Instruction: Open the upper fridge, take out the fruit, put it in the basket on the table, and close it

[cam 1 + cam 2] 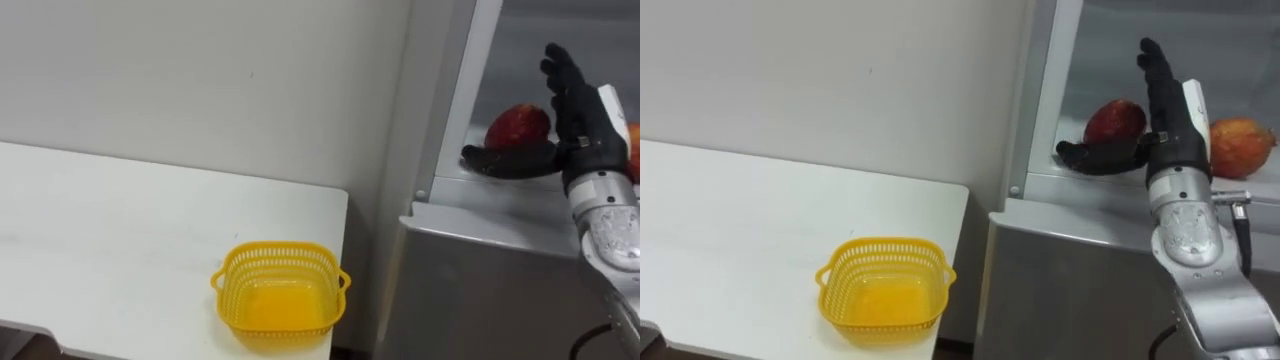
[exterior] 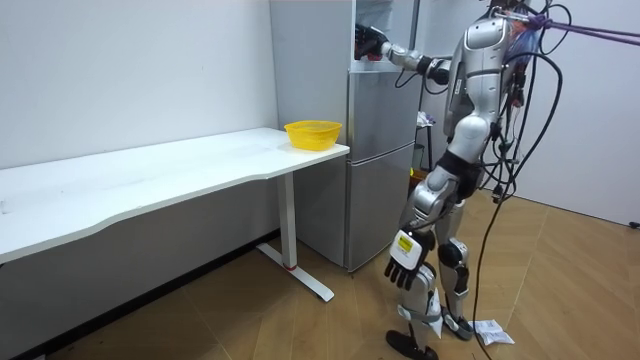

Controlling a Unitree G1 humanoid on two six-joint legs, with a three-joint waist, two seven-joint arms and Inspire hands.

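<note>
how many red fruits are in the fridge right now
2. One red fruit sits on the upper fridge shelf just left of the right hand, by its thumb; the other red fruit lies right of that hand. More may be hidden deeper inside.

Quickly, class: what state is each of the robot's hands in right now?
Left hand: open, hanging empty at its side.
Right hand: open, in the fridge beside a red fruit.
</note>
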